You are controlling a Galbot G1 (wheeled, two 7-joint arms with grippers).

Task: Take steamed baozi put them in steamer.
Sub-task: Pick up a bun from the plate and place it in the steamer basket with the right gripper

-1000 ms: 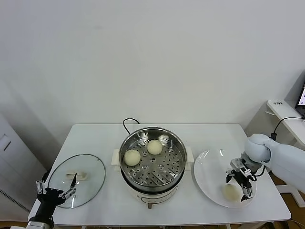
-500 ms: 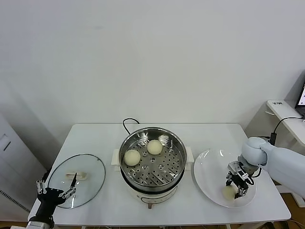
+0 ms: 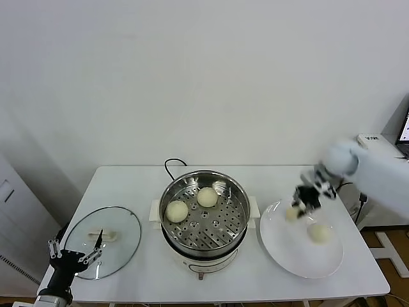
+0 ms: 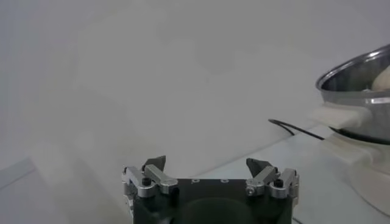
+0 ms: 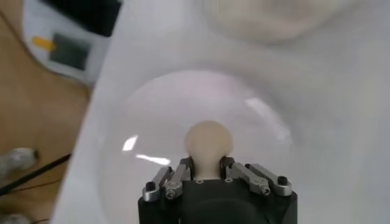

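Note:
The steamer (image 3: pixel 214 235) stands mid-table with two steamed baozi on its perforated tray, one (image 3: pixel 177 210) toward my left and one (image 3: pixel 207 197) behind it. My right gripper (image 3: pixel 300 206) hangs above the left part of the white plate (image 3: pixel 287 248), shut on a third baozi (image 3: pixel 293 213). In the right wrist view that bun (image 5: pixel 208 141) bulges out between the fingers (image 5: pixel 183 167) of the right gripper (image 5: pixel 207 163). A fourth baozi (image 3: pixel 319 233) lies on the plate. My left gripper (image 3: pixel 73 258) waits open, raised at the table's front left corner.
A round glass lid (image 3: pixel 103 242) lies flat left of the steamer, just beyond the left gripper (image 4: pixel 206 164). The steamer's black cord (image 3: pixel 171 165) loops behind it. In the left wrist view the steamer (image 4: pixel 356 85) shows far off. A side desk (image 3: pixel 383 144) stands at far right.
The right gripper shut on a baozi on the plate, then rose with it toward the steamer. A second bun on the plate came into sight. The left arm stayed still.

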